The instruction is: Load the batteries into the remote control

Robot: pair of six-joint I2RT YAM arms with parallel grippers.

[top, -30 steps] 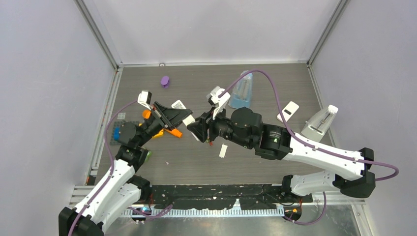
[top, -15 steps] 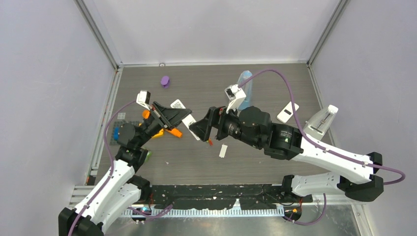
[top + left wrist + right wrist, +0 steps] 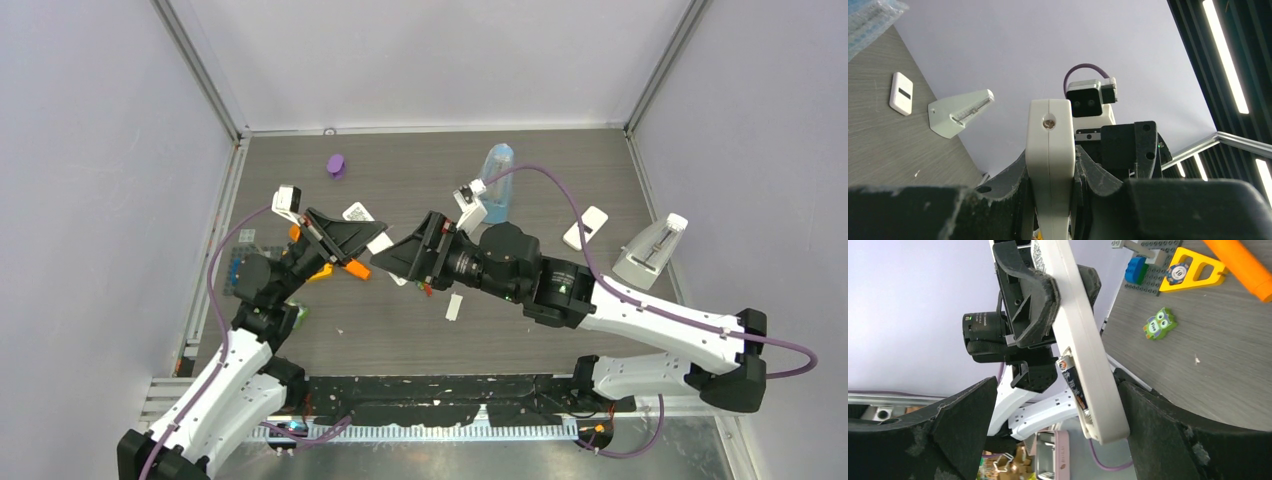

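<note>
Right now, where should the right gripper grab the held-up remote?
Take the remote probably by its free end, past the left gripper, approaching end-on and pinching the narrow side edges: the open bay with a battery faces one broad side.

Left wrist view: lower end of remote [image 3: 1049,150] sunk between left end effector [image 3: 1050,210] fingers, cut off by bottom edge.
Top view: remote mostly hidden between both end effectors. Battery bay not visible. Red speck [image 3: 427,290] below right end effector [image 3: 405,262] too small to tell.
Right wrist view: remote's top cut by upper edge. Battery [image 3: 1074,384] half sunk in bay, label unreadable. Orange stick [image 3: 1243,262] cut by right edge.
</note>
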